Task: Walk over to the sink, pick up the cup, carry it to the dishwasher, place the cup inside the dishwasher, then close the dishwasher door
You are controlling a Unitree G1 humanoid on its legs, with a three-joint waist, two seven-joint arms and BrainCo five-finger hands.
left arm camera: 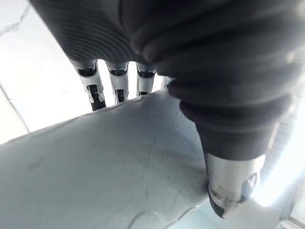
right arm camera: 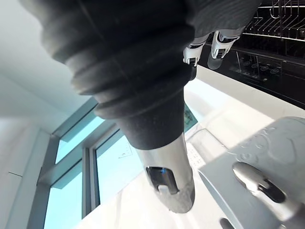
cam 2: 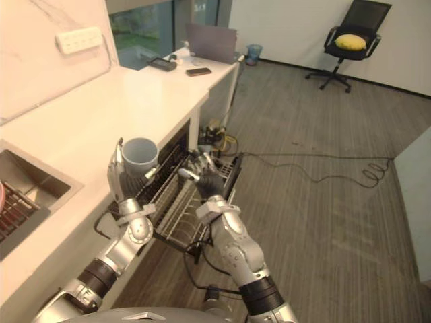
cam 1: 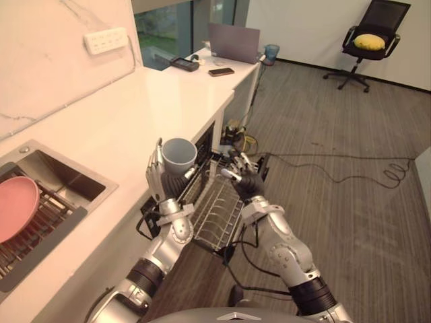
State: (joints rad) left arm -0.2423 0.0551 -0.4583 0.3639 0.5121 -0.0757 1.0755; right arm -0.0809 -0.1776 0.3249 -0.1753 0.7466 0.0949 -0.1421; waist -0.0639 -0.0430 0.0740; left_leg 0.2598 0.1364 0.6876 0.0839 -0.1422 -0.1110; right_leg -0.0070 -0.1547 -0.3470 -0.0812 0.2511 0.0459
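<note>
A pale grey-blue cup (cam 1: pixel 178 156) is held upright, mouth up, in my left hand (cam 1: pixel 166 184), just off the counter's front edge and above the near-left part of the dishwasher's pulled-out wire rack (cam 1: pixel 217 210). In the left wrist view the fingers (left arm camera: pixel 95 89) and thumb (left arm camera: pixel 232 187) curl round the cup's wall (left arm camera: pixel 109 162). My right hand (cam 1: pixel 246 182) hovers open over the rack's right side, a short gap from the cup, holding nothing. The right wrist view shows the cup (right arm camera: pixel 267 152) past the thumb (right arm camera: pixel 167 183).
A white counter (cam 1: pixel 128 114) runs along the left with a sink (cam 1: pixel 57 178) holding a pink plate (cam 1: pixel 13 208). A laptop (cam 1: pixel 234 42) and phone (cam 1: pixel 221 71) lie at its far end. Cables (cam 1: pixel 350 168) cross the floor; an office chair (cam 1: pixel 370 37) stands far right.
</note>
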